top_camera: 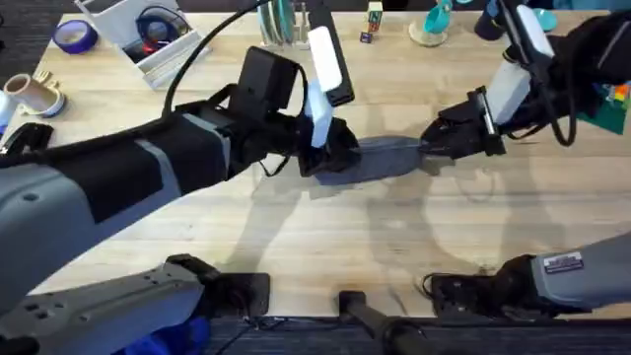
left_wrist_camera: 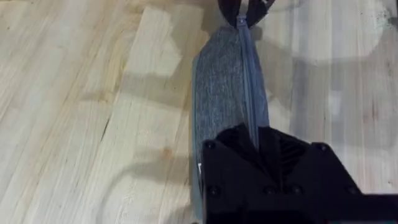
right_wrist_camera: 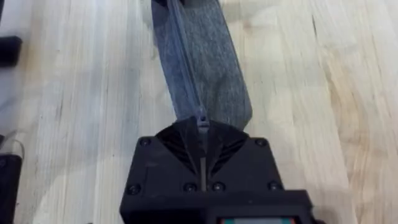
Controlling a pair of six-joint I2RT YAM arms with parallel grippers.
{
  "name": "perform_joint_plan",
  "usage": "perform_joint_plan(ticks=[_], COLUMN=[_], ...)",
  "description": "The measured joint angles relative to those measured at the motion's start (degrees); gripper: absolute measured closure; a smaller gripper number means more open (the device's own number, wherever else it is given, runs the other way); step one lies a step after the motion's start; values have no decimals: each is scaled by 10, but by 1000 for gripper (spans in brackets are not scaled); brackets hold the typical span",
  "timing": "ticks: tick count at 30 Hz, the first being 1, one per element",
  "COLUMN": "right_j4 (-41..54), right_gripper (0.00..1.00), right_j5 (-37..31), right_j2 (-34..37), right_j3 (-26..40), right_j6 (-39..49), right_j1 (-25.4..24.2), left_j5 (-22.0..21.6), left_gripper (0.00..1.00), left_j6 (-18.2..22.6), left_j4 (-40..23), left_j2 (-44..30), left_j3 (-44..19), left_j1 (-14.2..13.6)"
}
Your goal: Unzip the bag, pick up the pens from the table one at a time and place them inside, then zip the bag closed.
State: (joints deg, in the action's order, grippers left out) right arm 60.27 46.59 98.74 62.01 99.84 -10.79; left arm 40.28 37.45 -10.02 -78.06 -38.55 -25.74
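overhead: the bag (top_camera: 389, 158) is held up over the middle of the tabletop (top_camera: 325, 247), its length running left to right, the zipper looking shut along it. the left gripper (top_camera: 330, 148) sits at the bag's left end and the right gripper (top_camera: 439, 138) at its right end, so the bag is stretched between the two. at the far edge of the tabletop stand a white tray (top_camera: 138, 35), a roll of blue tape (top_camera: 74, 36) and a cup (top_camera: 35, 94).

left wrist: the bag (left_wrist_camera: 221, 93) runs away from the camera with the zipper (left_wrist_camera: 247, 81) closed down its middle. the left gripper (left_wrist_camera: 255, 146) is closed narrow on the near end of the bag. at the far end the right gripper (left_wrist_camera: 241, 15) pinches the zipper end.

right wrist: the bag (right_wrist_camera: 202, 68) is held up off the tabletop (right_wrist_camera: 311, 93), zipper (right_wrist_camera: 183, 62) shut. the right gripper (right_wrist_camera: 202, 134) is closed narrow on the zipper pull at the near end.
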Motion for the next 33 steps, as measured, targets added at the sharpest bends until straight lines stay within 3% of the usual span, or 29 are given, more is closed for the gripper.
perform_joint_plan(ticks=[33], right_j4=[17], right_gripper=[966], right_j5=[-22], right_j2=[0], right_j3=[-5], right_j6=[-30], right_j1=[-20], left_j5=[10], left_gripper=[959], left_j6=[0], left_j4=[0], left_j2=[0], left_j3=[-1], left_j1=[-8])
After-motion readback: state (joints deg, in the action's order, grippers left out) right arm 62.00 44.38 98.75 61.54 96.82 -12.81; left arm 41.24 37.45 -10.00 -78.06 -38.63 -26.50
